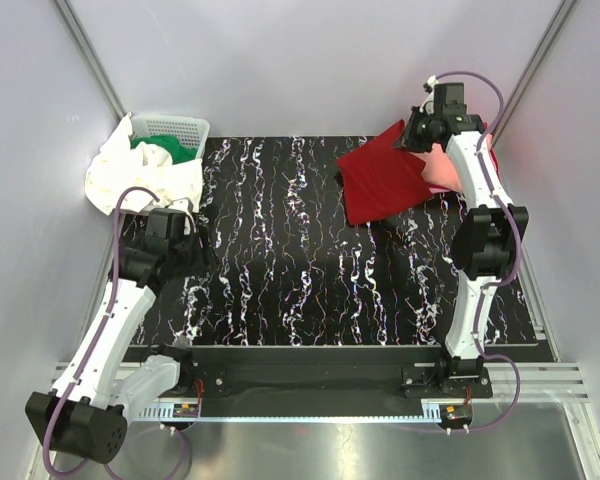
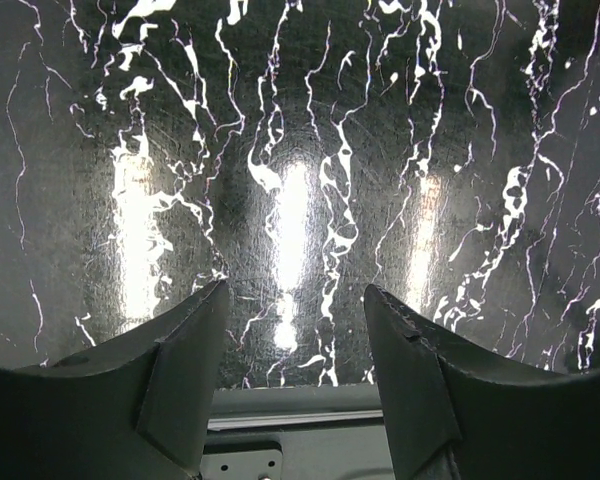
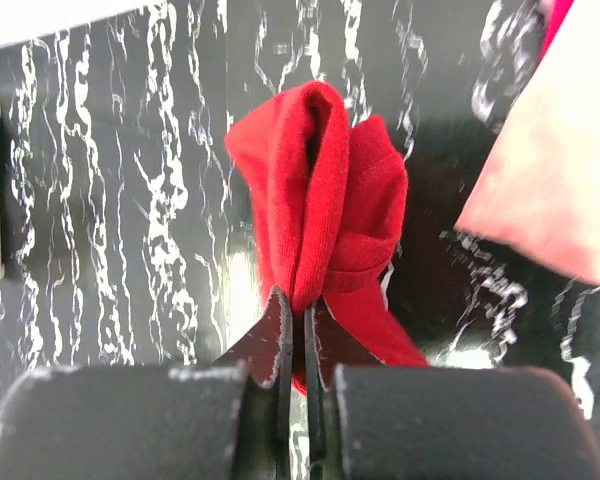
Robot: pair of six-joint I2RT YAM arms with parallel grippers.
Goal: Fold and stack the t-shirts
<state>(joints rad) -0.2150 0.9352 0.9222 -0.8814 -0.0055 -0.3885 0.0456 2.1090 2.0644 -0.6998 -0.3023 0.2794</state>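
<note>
My right gripper (image 1: 418,136) (image 3: 302,300) is shut on a bunched fold of the dark red t-shirt (image 1: 385,182) (image 3: 320,170). It holds the shirt up at the far right of the table, and the cloth hangs down onto the marbled black tabletop (image 1: 300,260). To the right of it lies the salmon pink t-shirt (image 1: 446,170) (image 3: 550,170), with a magenta t-shirt (image 1: 491,150) (image 3: 556,18) at its edge. A white t-shirt (image 1: 130,175) drapes over the basket at the far left, and a green t-shirt (image 1: 166,150) lies inside it. My left gripper (image 1: 192,248) (image 2: 295,290) hangs open over bare table, holding nothing.
The white plastic lattice basket (image 1: 178,127) stands in the far left corner. Grey walls close in the table on both sides. A metal rail (image 1: 310,385) runs along the near edge between the arm bases.
</note>
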